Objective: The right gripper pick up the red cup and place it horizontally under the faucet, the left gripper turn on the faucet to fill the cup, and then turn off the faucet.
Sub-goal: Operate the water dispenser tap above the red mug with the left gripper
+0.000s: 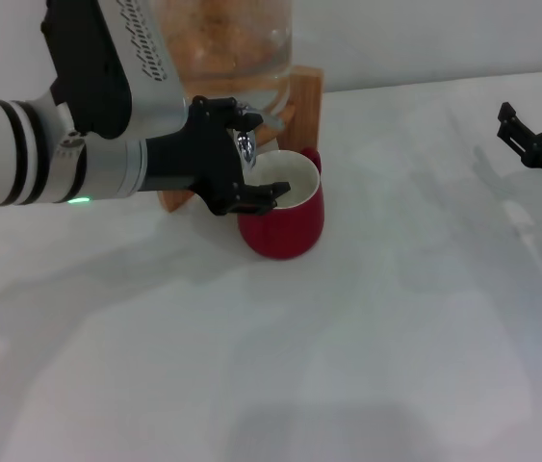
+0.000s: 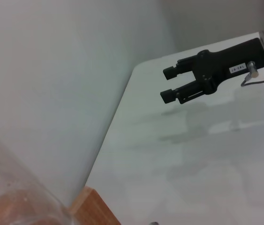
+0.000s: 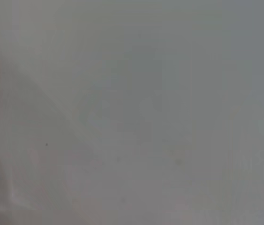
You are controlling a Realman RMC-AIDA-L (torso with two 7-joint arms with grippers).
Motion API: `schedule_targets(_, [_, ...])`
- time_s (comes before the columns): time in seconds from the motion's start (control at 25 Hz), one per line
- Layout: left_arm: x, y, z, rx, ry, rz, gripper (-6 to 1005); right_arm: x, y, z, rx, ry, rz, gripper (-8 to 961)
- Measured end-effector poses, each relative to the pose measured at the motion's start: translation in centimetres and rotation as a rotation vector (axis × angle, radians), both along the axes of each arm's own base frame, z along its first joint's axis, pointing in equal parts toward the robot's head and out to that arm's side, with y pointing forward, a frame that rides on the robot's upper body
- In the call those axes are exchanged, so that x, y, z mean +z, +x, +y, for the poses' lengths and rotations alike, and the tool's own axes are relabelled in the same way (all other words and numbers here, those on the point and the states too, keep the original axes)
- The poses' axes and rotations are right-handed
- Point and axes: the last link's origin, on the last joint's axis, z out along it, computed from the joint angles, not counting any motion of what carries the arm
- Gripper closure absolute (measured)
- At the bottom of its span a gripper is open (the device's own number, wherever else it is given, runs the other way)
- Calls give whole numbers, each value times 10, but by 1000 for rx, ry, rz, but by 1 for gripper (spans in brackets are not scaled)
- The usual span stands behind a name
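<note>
The red cup (image 1: 285, 223) stands upright on the white table, white inside showing, handle toward the wooden stand. Right above its rim hangs the chrome faucet (image 1: 245, 146) of the glass dispenser (image 1: 237, 43). My left gripper (image 1: 253, 157) reaches in from the left with its black fingers (image 1: 263, 197) spread above and below the faucet; I cannot see them pressing it. Far off at the table's right edge, my right gripper (image 1: 537, 111) hangs open and holds nothing. The left wrist view also shows the right gripper (image 2: 168, 84) open over the table. The right wrist view is plain grey.
The wooden stand (image 1: 305, 96) holds the dispenser at the back of the table (image 1: 367, 366), near a grey wall. The left wrist view catches a corner of that wooden stand (image 2: 94, 208) and the curved glass (image 2: 14, 197).
</note>
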Motion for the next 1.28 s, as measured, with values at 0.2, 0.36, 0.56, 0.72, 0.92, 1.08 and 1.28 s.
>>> schedule_targets(0.2, [-3,1,2,-7,-4,9,186,1,0,0,0,3,1,124])
schedule_targets(0.36, [-3,1,3,-14,-5,12,186,1,0,0,0,5,2,123])
schedule_targets(0.56, [-5,3,4,-22,-9,18,186,1,0,0,0,6,2,123])
schedule_targets(0.72, [-7,5,4,-25,-16,21,186,1,0,0,2,6,2,123])
schedule_targets(0.92, [-8,7,5,-29,-22,23,186,1,0,0,3,8,3,123])
schedule_targets(1.08, [-9,9,5,-37,-24,23,186,1,0,-1,2,8,2,124])
schedule_targets(1.28, [-9,9,5,-37,-25,25,186,1,1,-1,1,8,2,124])
